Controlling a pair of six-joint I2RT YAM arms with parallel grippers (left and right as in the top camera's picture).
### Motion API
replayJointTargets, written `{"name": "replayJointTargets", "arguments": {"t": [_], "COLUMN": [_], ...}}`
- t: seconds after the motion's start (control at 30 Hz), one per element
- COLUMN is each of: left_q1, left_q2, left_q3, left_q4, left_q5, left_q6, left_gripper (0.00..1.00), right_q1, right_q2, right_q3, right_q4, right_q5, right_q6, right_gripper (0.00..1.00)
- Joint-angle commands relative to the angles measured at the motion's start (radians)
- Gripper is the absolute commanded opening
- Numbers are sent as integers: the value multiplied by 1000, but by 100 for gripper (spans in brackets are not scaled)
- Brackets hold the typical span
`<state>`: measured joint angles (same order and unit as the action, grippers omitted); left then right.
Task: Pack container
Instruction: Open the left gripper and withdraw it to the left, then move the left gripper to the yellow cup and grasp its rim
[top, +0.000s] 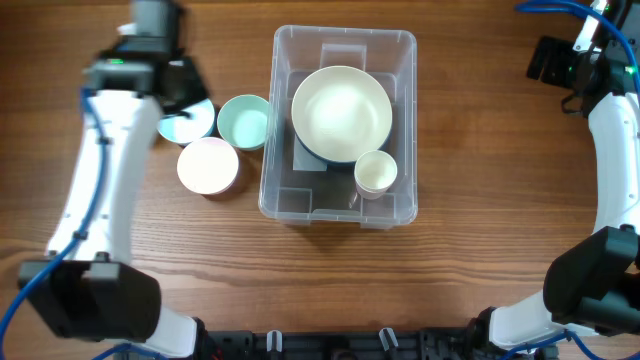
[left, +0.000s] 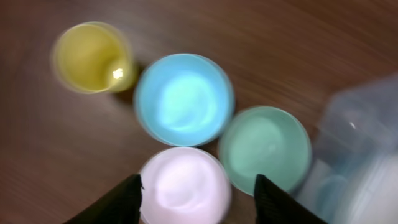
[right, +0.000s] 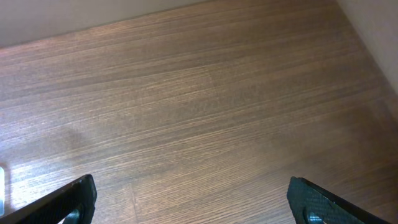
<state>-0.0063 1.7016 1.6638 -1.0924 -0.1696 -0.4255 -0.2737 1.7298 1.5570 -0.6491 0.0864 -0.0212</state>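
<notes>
The clear container (top: 345, 33) stands mid-table. It holds a large cream bowl (top: 341, 113) and a small cream cup (top: 376, 172). Left of it sit a green bowl (top: 244, 121), a pink bowl (top: 208, 165) and a blue bowl (top: 190, 124) partly under my left arm. My left gripper (top: 183, 85) hovers above this group, open and empty. In the blurred left wrist view its fingers (left: 198, 183) frame the pink bowl (left: 185, 186), with the blue bowl (left: 184, 99), green bowl (left: 264, 149), a yellow cup (left: 90, 57) and the container's edge (left: 367, 124). My right gripper (top: 558, 62) is open.
The yellow cup is hidden under my left arm in the overhead view. My right gripper (right: 193, 183) hangs over bare wooden table at the far right back corner, near the table's edge.
</notes>
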Motion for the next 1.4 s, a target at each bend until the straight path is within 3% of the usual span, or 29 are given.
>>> {"name": "replayJointTargets", "arguments": {"t": [0.0,0.2,0.37,0.67,1.03,1.37], "left_q1": [221,444,514,495,420,377], "left_q2": [-19,10,80,261,343,348], "left_q3": [10,8,4,4,4,4], "left_q4": [-18,-7,0,74,246,250], "left_q5": [30,61,78,246,285,229], "left_q6": [-59,-63,-85,-84,26,24], "left_gripper": [60,62,66,69,63,60], "right_q1": [6,6,6,6,6,6], "right_q2": [1,1,1,1,1,1], "right_q3": [-11,-11,-11,-11,-11,-11], "right_q4": [2,2,2,2,2,2], "right_q5": [-2,-2,-2,-2,-2,-2], "right_q6": [-3,-2,-3,-2,-3,-3], "right_gripper": [100,100,100,100,100,100]}}
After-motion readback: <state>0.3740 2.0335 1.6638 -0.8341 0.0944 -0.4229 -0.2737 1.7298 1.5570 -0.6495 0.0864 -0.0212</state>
